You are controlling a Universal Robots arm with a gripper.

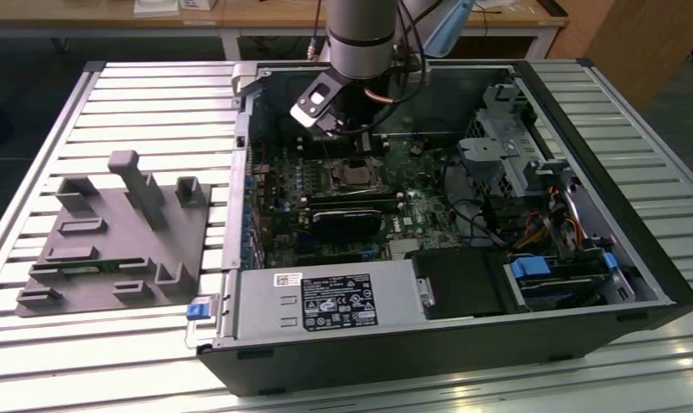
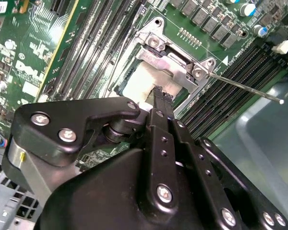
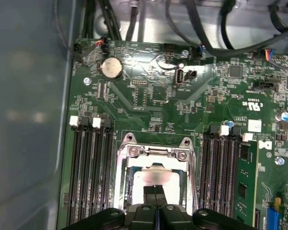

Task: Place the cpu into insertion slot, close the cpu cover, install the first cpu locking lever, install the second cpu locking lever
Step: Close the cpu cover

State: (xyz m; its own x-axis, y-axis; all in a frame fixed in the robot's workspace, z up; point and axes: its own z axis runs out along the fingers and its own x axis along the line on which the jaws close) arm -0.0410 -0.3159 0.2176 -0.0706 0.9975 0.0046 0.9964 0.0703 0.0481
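The jaws are shut on nothing, tips over the pale silvery square cpu (image 3: pixel 153 178), seated in the silver-rimmed square insertion slot (image 3: pixel 121 187) beneath the thin silver cpu cover frame (image 3: pixel 153 152). A thin wire locking lever (image 2: pixel 245 86) stands free, so latching seems in hand and calls for a downward push.

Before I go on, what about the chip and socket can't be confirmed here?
1. Chip: its near edge sits behind the fingers in both wrist views, so seating is unclear.
2. Socket: too small in the exterior view to judge its state.
3. Lever: its inner end is lost at the cover in the second wrist view; latching unclear.
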